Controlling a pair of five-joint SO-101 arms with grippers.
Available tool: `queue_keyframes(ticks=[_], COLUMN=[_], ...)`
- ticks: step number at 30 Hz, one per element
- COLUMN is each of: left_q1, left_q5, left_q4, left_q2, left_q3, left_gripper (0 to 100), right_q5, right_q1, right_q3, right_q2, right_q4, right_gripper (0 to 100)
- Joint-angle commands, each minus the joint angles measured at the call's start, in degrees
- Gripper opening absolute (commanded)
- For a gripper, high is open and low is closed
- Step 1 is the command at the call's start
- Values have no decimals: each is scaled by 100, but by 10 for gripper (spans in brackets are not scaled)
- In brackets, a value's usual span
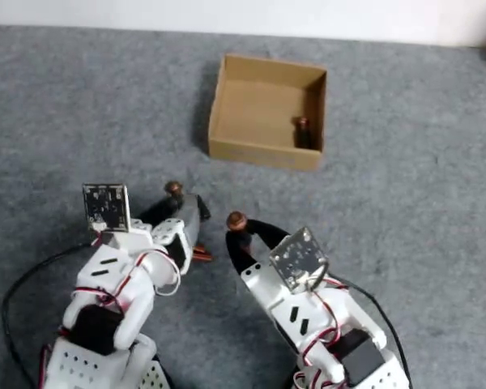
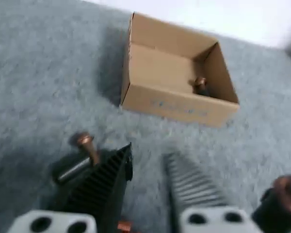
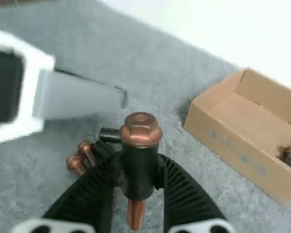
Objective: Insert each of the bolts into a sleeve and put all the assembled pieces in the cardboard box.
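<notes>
The cardboard box (image 1: 227,121) stands open at the back, with one assembled piece (image 1: 301,130) lying in its right part. My right gripper (image 3: 138,170) is shut on a black sleeve (image 3: 137,177) that has a copper bolt (image 3: 140,128) pushed through it. In the high view that gripper (image 1: 245,231) holds the piece above the carpet, in front of the box. My left gripper (image 2: 148,167) is open with nothing between its fingers. Just beside one finger lies a loose bolt (image 2: 86,144) against a dark sleeve (image 2: 72,169). Two more loose bolts (image 3: 80,156) lie by a sleeve (image 3: 109,135).
Grey carpet covers the table. The two arms (image 1: 113,284) (image 1: 316,308) sit close together at the front, their grippers a short distance apart. Open carpet lies between the grippers and the box (image 2: 177,104) and on both sides of it.
</notes>
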Motion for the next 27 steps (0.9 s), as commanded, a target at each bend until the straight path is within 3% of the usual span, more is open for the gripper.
queue_keyframes(ticks=[1,7,14,21,27], left_q1=[-163,-1147,-1569,-1771,-1763], left_q5=[-88,-220,-255,-255,-255], left_q4=[-791,-800,18,53,53], left_q2=[-4,-4,-4,-4,-4], left_q3=[374,804,338,338,347], left_gripper=[41,38,38,39,39], right_q5=[-26,-26,149,387,448], right_q1=[92,189,875,2440,2747], right_q3=[4,-31,-1174,-4171,-7521], right_q2=[-48,215,2554,5789,9051], right_q4=[-356,-541,-541,-514,523], right_gripper=[5,5,5,5,5])
